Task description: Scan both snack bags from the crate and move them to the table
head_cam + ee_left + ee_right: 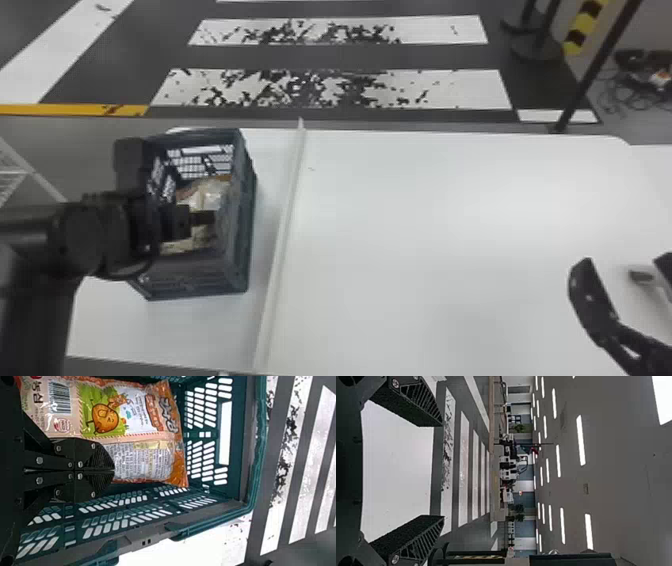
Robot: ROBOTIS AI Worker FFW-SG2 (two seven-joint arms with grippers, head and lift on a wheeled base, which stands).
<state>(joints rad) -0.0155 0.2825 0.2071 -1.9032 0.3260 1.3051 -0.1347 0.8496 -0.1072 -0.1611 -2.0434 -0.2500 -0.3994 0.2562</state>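
Both fingers of my left end effector are pressed together, and they point down inside the crate. Between them I see nothing pinched. Their tips lie over the lower part of a snack bag, but I cannot tell if they touch it. This bag is orange, pink and green, with a shiny wrapper, and it rests in the crate beside a wall. How many bags are there, I cannot tell.

The crate is dark blue-green, with many small slots in its walls, and it stands on the left part of the white worktop. Just beside it, a long pale strip crosses the worktop from the far edge to the near edge. On the other side of this strip, the surface is smooth and catches soft light. My right end effector is at the right, well apart from the crate, with its fingers spread.

Behind the worktop, the dark floor carries wide white stripes, and their paint is quite worn. A yellow line runs at the left. At the right some cables lie on the floor. Farther away, the room has a grey ceiling with rows of long lamps, and green plants.
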